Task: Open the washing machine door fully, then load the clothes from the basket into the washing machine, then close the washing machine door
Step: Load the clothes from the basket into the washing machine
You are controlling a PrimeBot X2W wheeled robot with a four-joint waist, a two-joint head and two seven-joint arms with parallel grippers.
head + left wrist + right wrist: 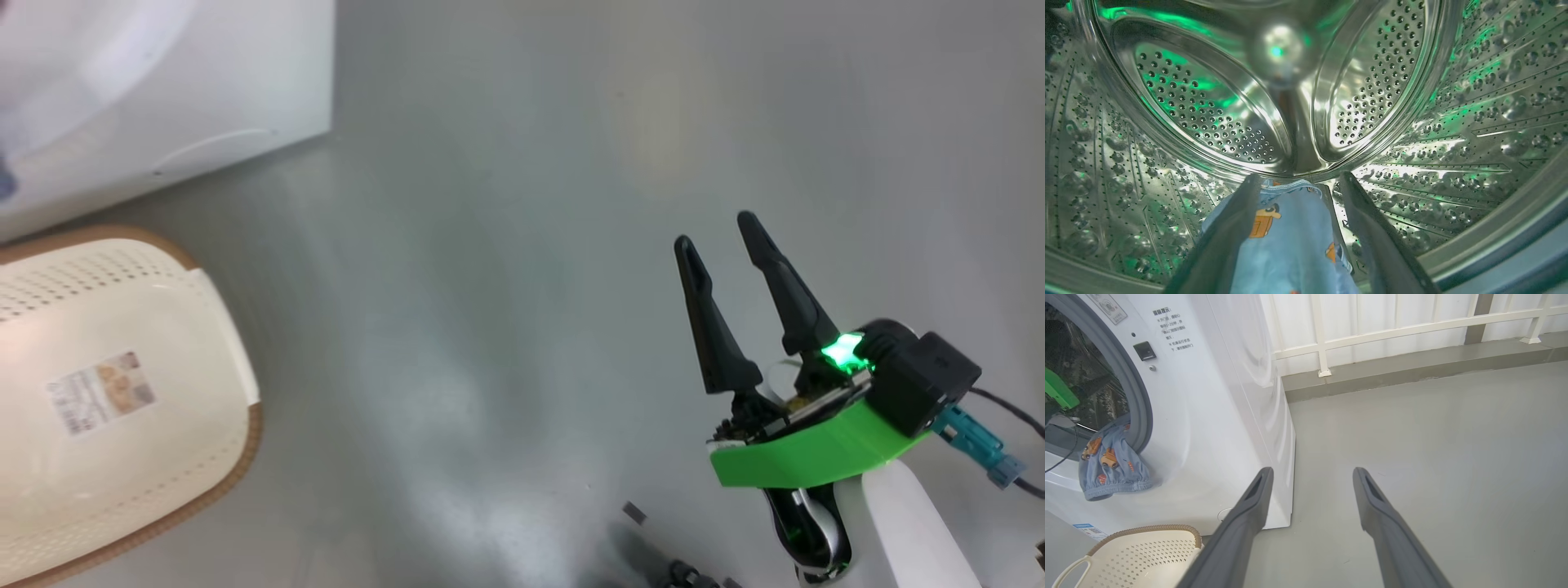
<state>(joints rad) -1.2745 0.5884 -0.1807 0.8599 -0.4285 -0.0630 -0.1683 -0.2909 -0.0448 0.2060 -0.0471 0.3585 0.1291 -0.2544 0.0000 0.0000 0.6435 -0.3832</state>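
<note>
The light-blue cartoon-printed fabric clothes [1110, 461] spill over the lower edge of the big white washing machine's [1208, 416] grey rubber ring [1135, 392] (more lies in the perforated steel drum [1208, 118], between the left gripper's [1299, 177] parted fingers). The right gripper [714, 229] hangs open above grey floor [506, 245].

clothes [1290, 245]: light blue, orange-brown cartoon print
basket [90, 278]: cream, perforated, brown rim
washing machine [1208, 428]: white
drum [1200, 114]: shiny steel, perforated
floor [522, 245]: plain grey

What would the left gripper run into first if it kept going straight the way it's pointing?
Probably the clothes, lying right between the open fingers of the left gripper; beyond them, the drum's back wall. Depth is unclear.
</note>
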